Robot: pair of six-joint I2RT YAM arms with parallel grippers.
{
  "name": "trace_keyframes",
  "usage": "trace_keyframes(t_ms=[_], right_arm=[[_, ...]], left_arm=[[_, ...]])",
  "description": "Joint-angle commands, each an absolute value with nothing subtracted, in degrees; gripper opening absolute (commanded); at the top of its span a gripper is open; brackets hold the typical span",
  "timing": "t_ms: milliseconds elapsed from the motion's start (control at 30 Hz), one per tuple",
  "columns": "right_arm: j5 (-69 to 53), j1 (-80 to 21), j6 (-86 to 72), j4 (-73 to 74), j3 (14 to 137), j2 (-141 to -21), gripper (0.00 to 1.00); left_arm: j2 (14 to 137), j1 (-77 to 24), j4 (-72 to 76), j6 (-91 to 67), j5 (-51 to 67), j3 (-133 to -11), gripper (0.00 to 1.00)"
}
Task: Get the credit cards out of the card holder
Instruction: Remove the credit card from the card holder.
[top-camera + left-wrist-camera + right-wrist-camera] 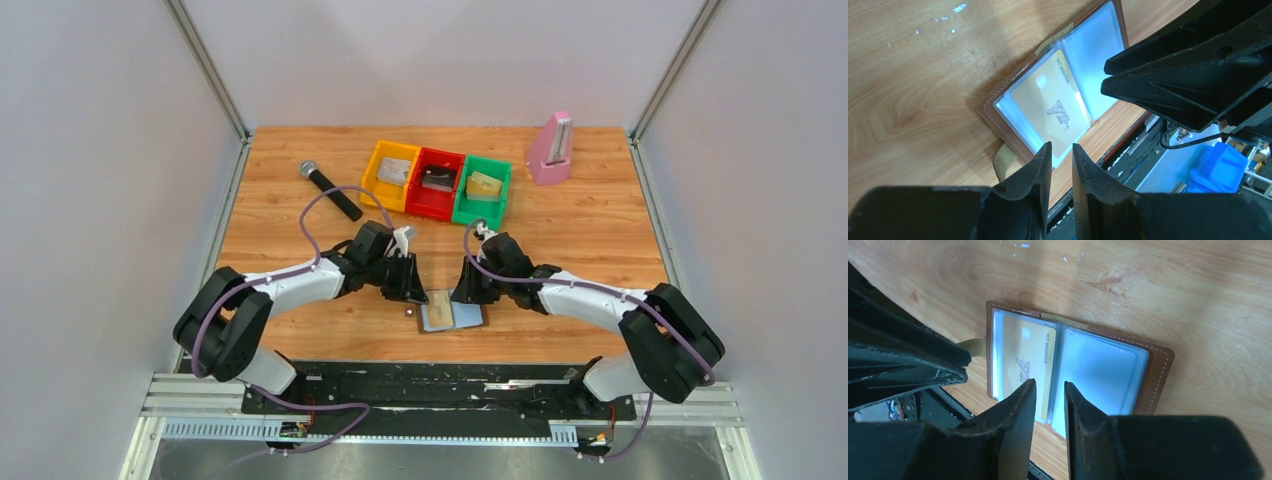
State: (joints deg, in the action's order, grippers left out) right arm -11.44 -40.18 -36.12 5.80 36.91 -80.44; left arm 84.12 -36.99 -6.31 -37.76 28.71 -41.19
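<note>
Done so far: we find the flat bifold card holder, dark brown outside with silvery light-blue inner panels (pixel 1100 367), spread open and face up on the wood-grain tabletop (pixel 600 235); opening it looks finished to us

Left to do: a pale yellow plastic card (pixel 1048 107) sits tucked in the clear sleeve of the panel on the left arm's side; the other panel looks empty to us; we judge that pulling the card out has not yet begun; we cannot tell whether more cards lie under it

Holder's place: close to the table's near edge, between the two arms; well apart from the row of yellow, red and green plastic bins (pixel 437 182) at the far side

Left claw (pixel 1062 147): black fingers narrowly parted, nothing between them; the tips hang at the far left corner of the card-bearing panel; we cannot tell whether they touch it

Right claw (pixel 1049 385): also narrowly parted and holding nothing; the tips are poised over the holder's far edge by the centre fold, just beside the card's corner; we cannot tell whether they make contact
</note>
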Motion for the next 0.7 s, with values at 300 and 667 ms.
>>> trace_keyframes(t_ms=[300, 667], right_arm=[[-20.20, -37.80, -36.83, -5.16, 34.54, -84.74, 0.27], [-22.43, -37.09, -36.83, -7.87, 33.62, -87.98, 0.24]], left_arm=[[89.70, -37.18, -0.33, -36.62, 28.81, -39.37, 0.19], [92.31, -37.22, 1.77, -35.69, 27.39, -37.85, 0.16]])
